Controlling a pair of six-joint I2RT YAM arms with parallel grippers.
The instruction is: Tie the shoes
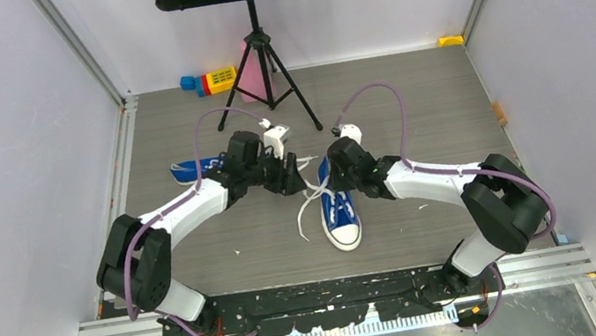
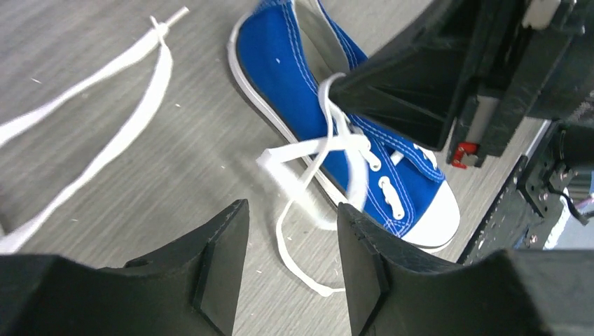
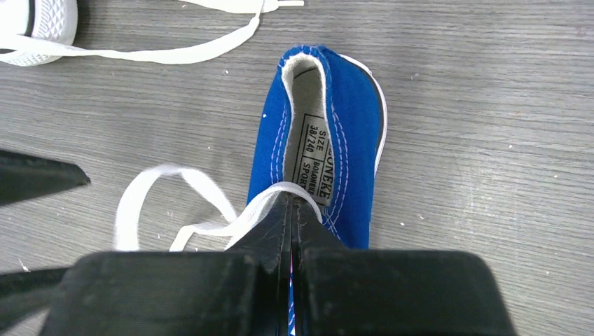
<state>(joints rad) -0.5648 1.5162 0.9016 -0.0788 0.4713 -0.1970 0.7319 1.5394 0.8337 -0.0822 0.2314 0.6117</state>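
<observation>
The near shoe (image 1: 340, 212) is lying on the worktop (image 1: 409, 98) between the two arms, toe pointing toward the bases. The right gripper (image 3: 293, 204) is hovering over the tongue, jaws pressed together and pinching a white lace (image 3: 246, 210) just above the eyelets, probably holding that strand up so the loop beside it keeps its shape.

The left gripper (image 2: 291, 218) is hanging just beside the shoe's flank, jaws spread, nothing between them. Slack lace is trailing on the worktop under the gap, likely the next strand to take.

The second shoe (image 1: 191, 170) is lying well apart behind the left arm, partly hidden. A long loose lace (image 2: 112, 140) is running across the worktop near the heel; I cannot tell whose it is.

A tripod stand (image 1: 263, 75) and toy blocks (image 1: 210, 80) are sitting at the far edge, out of the way. The two grippers are working close together, so a knock between them seems the main risk.
</observation>
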